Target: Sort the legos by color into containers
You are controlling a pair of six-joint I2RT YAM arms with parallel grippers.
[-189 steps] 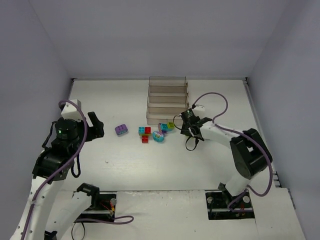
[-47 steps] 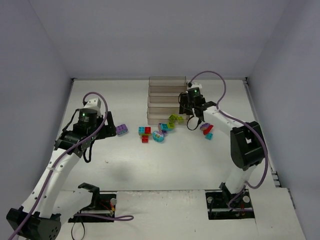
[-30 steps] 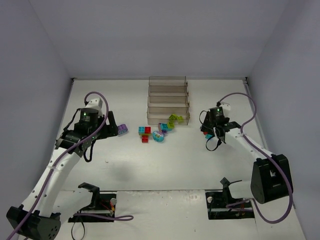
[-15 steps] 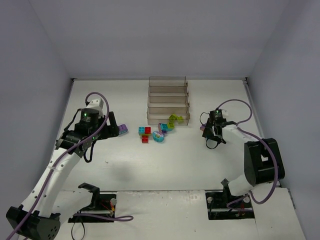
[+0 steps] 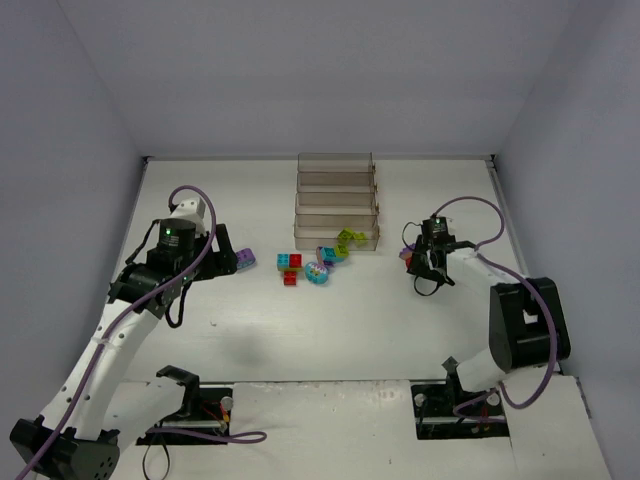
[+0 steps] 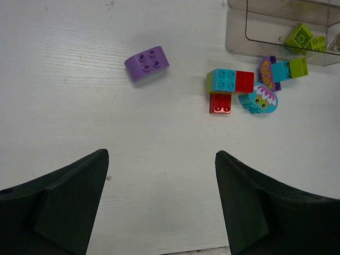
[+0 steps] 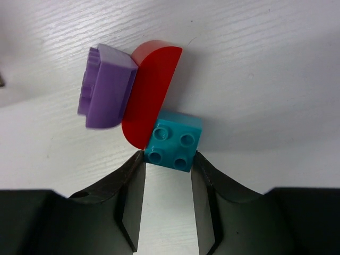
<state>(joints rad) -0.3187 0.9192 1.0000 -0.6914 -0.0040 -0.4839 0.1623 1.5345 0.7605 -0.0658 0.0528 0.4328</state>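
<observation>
In the right wrist view a small stack lies on the table: a teal brick [image 7: 174,142] joined to a red half-round brick [image 7: 147,93] and a purple brick [image 7: 106,87]. My right gripper [image 7: 167,155] has its fingertips pressed against both sides of the teal brick. The top view shows this right gripper [image 5: 417,264] right of the containers [image 5: 336,200]. My left gripper [image 6: 161,153] hangs wide open over bare table, short of a lone purple brick [image 6: 147,64]. A teal-and-red brick [image 6: 230,81], a red brick [image 6: 220,102] and a flower piece [image 6: 258,99] lie together further right.
Lime green bricks [image 6: 305,37] sit in the lowest clear tray [image 6: 239,48] of the tiered rack. A purple, teal and green stack [image 6: 279,70] lies just in front of that tray. Grey walls close in the table on three sides.
My right gripper's jaws have narrowed onto the teal brick of the stack. The left arm has moved lower and to the right, jaws wide as before.
</observation>
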